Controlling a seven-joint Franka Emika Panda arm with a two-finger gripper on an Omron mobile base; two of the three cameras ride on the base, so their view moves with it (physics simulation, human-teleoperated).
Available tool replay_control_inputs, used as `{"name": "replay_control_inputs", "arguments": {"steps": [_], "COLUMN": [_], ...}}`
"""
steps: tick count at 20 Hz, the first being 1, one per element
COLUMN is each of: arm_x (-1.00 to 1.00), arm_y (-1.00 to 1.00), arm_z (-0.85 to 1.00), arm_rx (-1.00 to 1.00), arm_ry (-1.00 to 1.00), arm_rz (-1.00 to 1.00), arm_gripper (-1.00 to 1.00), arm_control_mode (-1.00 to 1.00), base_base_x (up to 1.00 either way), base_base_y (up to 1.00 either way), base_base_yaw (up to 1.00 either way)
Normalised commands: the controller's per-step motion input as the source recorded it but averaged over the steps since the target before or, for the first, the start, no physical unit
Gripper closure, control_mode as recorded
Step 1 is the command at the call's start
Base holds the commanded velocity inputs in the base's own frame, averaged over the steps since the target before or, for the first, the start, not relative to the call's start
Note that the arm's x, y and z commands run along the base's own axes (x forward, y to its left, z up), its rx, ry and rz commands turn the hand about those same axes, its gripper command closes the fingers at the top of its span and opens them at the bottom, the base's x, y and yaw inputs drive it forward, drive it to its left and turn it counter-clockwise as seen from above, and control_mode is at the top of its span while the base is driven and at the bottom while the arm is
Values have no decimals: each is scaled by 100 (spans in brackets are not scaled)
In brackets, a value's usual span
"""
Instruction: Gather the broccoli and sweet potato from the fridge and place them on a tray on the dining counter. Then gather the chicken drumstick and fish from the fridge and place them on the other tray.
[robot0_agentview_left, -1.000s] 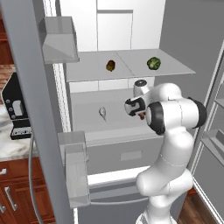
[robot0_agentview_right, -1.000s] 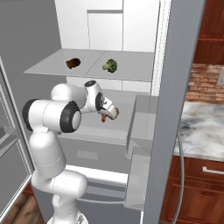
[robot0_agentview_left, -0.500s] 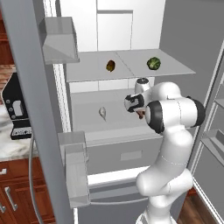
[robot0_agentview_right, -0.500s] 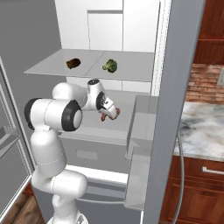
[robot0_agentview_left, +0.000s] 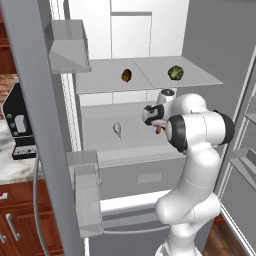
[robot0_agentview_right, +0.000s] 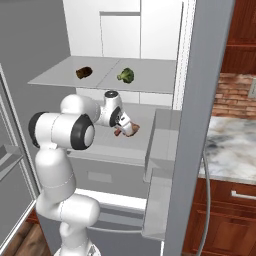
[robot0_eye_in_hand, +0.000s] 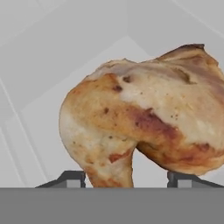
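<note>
Inside the open white fridge (robot0_agentview_left: 150, 45), the robot's two-finger gripper (robot0_eye_in_hand: 127, 178) straddles a browned roasted chicken drumstick (robot0_eye_in_hand: 144, 127), jaws parted, apparently needing to close before lifting.

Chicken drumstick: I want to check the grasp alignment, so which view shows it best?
The hand view: the chicken drumstick looms close, between the gripper fingertips. The right base view shows it small at the gripper; the left base view shows just a sliver behind the arm.

Golden-brown chicken drumstick (robot0_eye_in_hand: 140, 127) (darker reddish patches); green broccoli (robot0_agentview_right: 126, 75); pale grey shelf (robot0_agentview_left: 150, 75).
</note>
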Motion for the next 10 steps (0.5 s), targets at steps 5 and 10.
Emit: {"name": "replay_control_inputs", "arguments": {"steps": [5, 10], "arm_x": [-9, -8], "arm_y": [7, 43], "arm_z": [-100, -100], "arm_rx": [3, -1], "arm_ry": [-2, 0], "arm_rz": [-8, -6], "arm_gripper": [100, 100], "arm_control_mode": [-100, -100], "base_base_x": [0, 0], "base_base_y": [0, 0], "base_base_yaw": [0, 0]}}
